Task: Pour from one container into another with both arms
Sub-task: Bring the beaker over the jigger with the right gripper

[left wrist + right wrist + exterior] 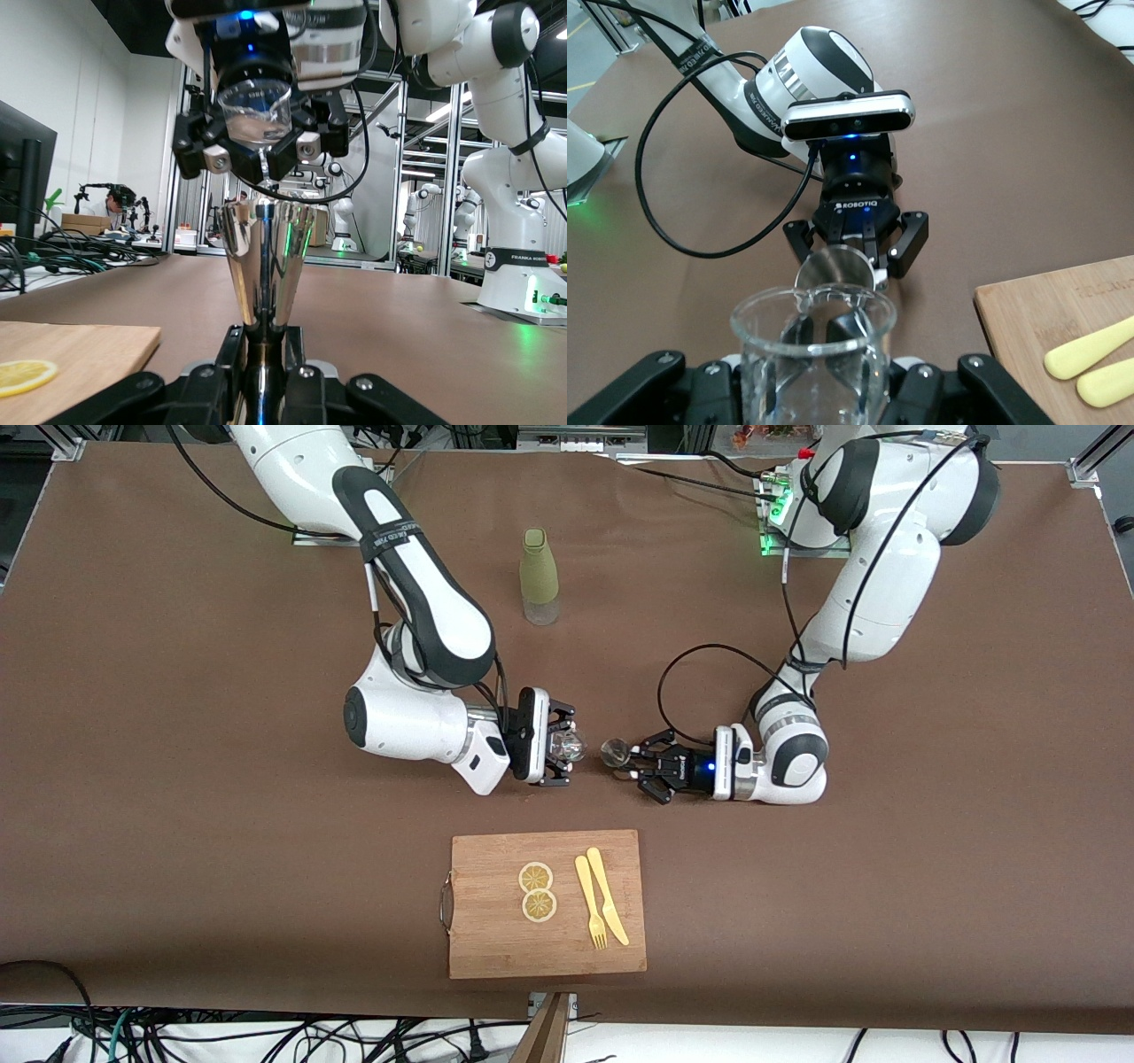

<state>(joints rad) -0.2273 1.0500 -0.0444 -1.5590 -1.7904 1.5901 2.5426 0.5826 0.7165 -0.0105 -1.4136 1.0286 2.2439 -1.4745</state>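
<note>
My right gripper (563, 747) is shut on a clear glass beaker (570, 744), tilted partway with its mouth toward the left arm's end of the table. My left gripper (631, 762) is shut on the stem of a shiny metal cup (613, 752) just below that mouth. In the left wrist view the metal cup (265, 261) stands upright in my left gripper (264, 354), with the beaker (255, 108) above it and a gap between the beaker's lip and the cup. The right wrist view looks through the beaker (812, 354) in my right gripper (815, 376) to the metal cup (835, 268).
A green bottle (539, 574) stands farther from the front camera, between the two arm bases. Nearer to the camera lies a wooden cutting board (496, 943) with two lemon slices (537, 890) and a yellow knife and fork (601, 903).
</note>
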